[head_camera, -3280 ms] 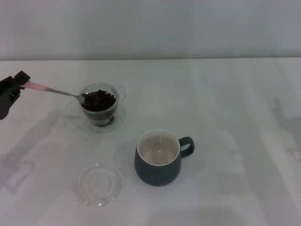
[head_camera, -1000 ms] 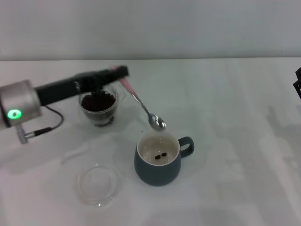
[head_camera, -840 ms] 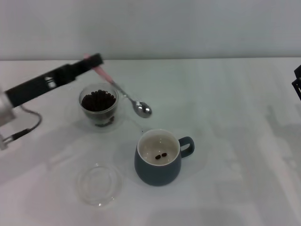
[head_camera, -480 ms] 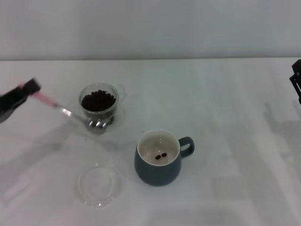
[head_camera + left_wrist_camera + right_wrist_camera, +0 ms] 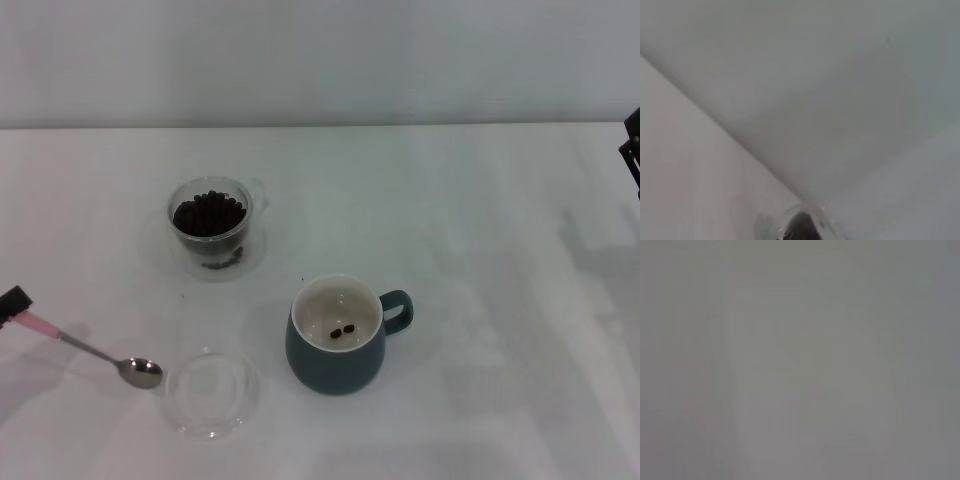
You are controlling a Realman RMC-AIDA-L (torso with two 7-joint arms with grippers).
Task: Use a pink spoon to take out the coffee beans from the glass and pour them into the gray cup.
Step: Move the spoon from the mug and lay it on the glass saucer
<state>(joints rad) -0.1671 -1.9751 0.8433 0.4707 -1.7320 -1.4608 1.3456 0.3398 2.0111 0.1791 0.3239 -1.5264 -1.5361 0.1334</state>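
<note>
Now that two coffee beans [image 5: 342, 330] lie in the gray cup [image 5: 337, 345], the left hand [image 5: 12, 305], gripping the pink spoon [image 5: 90, 349], has swung down-left beside the clear dish [image 5: 211, 392], away from the glass [image 5: 211, 228].

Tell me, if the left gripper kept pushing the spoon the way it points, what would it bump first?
Probably the clear dish. The left gripper holds the pink spoon, whose bowl sits just beside the dish's rim. Height is hard to judge.
</note>
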